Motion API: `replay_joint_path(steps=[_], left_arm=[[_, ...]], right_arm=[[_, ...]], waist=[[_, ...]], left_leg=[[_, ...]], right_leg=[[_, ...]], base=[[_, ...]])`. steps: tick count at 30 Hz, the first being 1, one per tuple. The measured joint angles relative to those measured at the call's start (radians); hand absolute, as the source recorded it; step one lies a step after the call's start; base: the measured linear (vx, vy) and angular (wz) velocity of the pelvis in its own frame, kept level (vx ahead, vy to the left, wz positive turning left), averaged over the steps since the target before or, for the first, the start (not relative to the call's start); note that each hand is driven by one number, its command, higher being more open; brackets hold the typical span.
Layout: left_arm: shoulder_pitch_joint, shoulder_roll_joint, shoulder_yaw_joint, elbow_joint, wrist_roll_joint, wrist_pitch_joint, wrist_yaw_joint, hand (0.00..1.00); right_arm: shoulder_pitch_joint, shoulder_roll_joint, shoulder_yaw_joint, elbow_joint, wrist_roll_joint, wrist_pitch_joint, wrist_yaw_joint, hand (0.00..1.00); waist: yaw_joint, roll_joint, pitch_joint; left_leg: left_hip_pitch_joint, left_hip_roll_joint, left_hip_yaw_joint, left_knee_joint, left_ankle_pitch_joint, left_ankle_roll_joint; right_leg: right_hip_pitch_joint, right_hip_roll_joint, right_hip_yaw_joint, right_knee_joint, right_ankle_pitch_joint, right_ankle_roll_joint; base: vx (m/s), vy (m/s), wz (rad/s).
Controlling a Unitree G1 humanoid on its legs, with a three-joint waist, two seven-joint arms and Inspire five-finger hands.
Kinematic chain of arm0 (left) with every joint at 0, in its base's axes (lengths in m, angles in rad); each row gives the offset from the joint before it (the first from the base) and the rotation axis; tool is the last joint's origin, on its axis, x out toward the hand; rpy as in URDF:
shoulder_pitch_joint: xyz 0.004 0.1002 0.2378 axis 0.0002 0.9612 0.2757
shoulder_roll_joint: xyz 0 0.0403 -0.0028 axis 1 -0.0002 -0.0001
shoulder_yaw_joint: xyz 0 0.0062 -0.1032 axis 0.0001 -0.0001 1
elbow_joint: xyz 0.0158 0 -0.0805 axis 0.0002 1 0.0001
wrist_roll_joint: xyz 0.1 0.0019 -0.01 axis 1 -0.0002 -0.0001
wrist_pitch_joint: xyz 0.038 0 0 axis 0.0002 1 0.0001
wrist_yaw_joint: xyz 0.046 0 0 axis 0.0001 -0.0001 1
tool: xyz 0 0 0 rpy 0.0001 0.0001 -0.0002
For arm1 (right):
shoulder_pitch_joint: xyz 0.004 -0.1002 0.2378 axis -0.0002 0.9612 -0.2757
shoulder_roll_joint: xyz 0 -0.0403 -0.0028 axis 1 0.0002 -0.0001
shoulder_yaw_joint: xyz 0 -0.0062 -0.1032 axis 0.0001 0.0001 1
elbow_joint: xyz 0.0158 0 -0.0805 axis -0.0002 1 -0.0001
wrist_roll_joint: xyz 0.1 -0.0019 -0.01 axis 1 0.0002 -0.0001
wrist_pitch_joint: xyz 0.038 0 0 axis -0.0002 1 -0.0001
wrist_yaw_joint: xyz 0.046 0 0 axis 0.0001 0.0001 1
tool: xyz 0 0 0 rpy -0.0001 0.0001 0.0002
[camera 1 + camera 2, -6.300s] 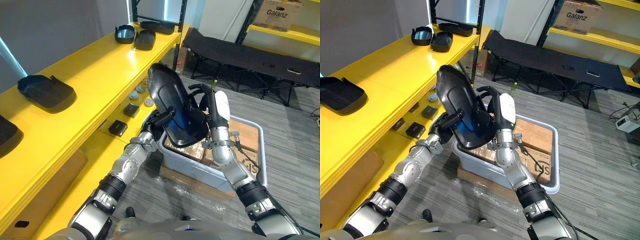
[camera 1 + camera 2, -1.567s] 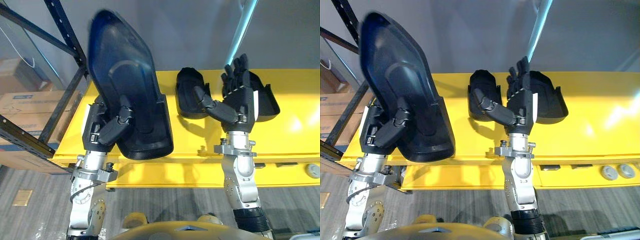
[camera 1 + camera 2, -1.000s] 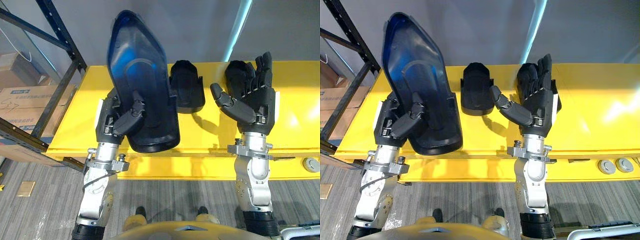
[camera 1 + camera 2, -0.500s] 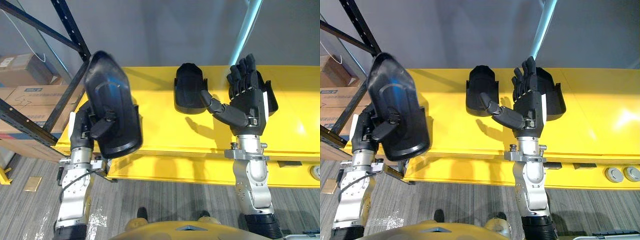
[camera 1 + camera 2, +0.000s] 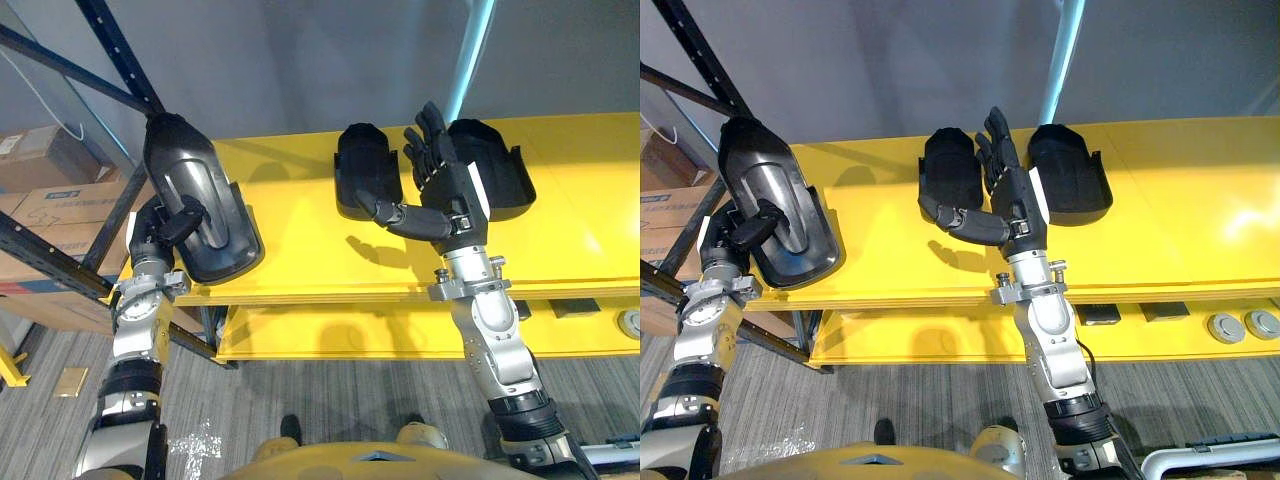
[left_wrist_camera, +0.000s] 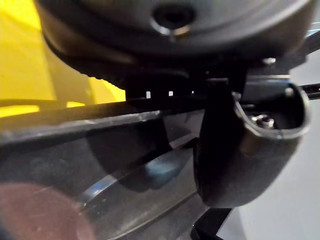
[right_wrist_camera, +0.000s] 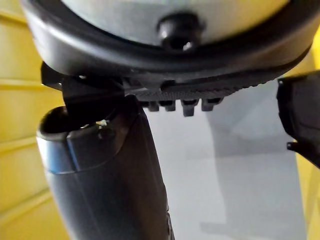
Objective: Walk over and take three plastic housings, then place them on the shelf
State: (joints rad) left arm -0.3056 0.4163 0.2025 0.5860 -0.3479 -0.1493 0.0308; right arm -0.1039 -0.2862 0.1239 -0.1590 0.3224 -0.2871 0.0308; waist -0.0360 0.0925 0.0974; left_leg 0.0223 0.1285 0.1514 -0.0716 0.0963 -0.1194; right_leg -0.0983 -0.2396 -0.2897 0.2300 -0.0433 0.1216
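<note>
Left robot hand (image 5: 165,228) gripping large black housing (image 5: 222,238), thumb curling over its inner face. Housing tilting over left end of yellow shelf (image 5: 300,255); contact with shelf unclear. Right robot hand (image 5: 447,192) hovering empty, fingers spread, near second housing (image 5: 362,180) and third housing (image 5: 497,175), both lying on shelf.
</note>
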Motion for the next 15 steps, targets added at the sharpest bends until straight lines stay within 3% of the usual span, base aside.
replay_joint_path(steps=[6, 7, 11, 15], left_arm=[[-0.095, 0.027, -0.001, 0.094, 0.000, 0.051, -0.016, 0.00], [-0.111, 0.027, -0.001, 0.099, 0.000, 0.070, -0.012, 1.00], [-0.163, 0.032, -0.008, 0.144, 0.002, 0.114, 0.001, 1.00], [-0.191, 0.038, -0.031, 0.153, 0.084, 0.108, 0.027, 1.00]], right_arm=[[-0.003, -0.034, -0.011, -0.017, 0.020, 0.025, 0.005, 1.00], [-0.011, -0.035, -0.017, -0.029, 0.047, 0.035, 0.013, 1.00], [-0.042, -0.034, -0.020, -0.050, 0.078, 0.064, 0.027, 1.00], [-0.042, -0.036, -0.019, -0.057, 0.078, 0.073, 0.030, 1.00]], waist=[[-0.025, 0.015, 0.039], [-0.028, 0.020, 0.049], [-0.051, 0.022, 0.085], [-0.063, 0.026, 0.105]], left_leg=[[-0.002, 0.000, 0.020, 0.001, 0.002, -0.004], [-0.007, 0.000, 0.027, 0.002, 0.003, -0.005], [-0.015, 0.000, 0.037, 0.014, 0.003, -0.005], [-0.016, 0.001, 0.049, 0.015, 0.002, -0.006]], right_leg=[[-0.051, -0.002, 0.042, 0.071, -0.037, -0.004], [-0.065, -0.002, 0.051, 0.080, -0.038, -0.005], [-0.086, -0.002, 0.067, 0.101, -0.045, -0.008], [-0.096, 0.001, 0.078, 0.103, -0.045, -0.008]], base=[[-0.02, -0.028, -0.09], [-0.04, -0.022, -0.12], [-0.01, -0.013, -0.10], [0.00, -0.009, -0.06]])
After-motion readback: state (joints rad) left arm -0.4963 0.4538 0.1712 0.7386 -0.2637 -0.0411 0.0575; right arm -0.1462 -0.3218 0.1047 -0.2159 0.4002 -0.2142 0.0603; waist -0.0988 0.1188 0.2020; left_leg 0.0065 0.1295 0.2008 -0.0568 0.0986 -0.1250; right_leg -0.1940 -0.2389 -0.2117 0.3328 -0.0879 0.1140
